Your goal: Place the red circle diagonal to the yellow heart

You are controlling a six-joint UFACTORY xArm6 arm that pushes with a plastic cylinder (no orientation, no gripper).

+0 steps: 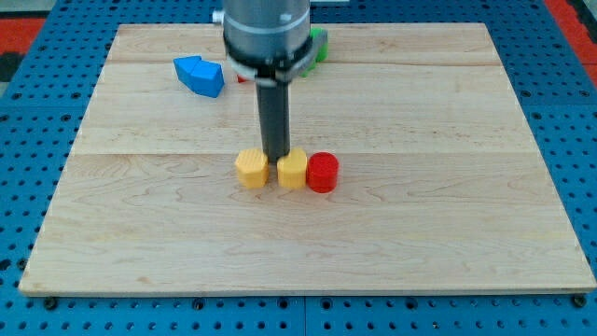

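The red circle (323,173) lies near the middle of the wooden board (420,233), touching the right side of a yellow block (292,171). Another yellow block (251,169) lies a little to the left; the right one of the two is the heart. My tip (276,157) is down just above the gap between the two yellow blocks, to the left of the red circle and apart from it.
A blue block (200,75) lies at the view's top left. A green block (319,44) shows at the top behind the arm, mostly hidden. A bit of red (242,77) peeks out beside the arm's housing.
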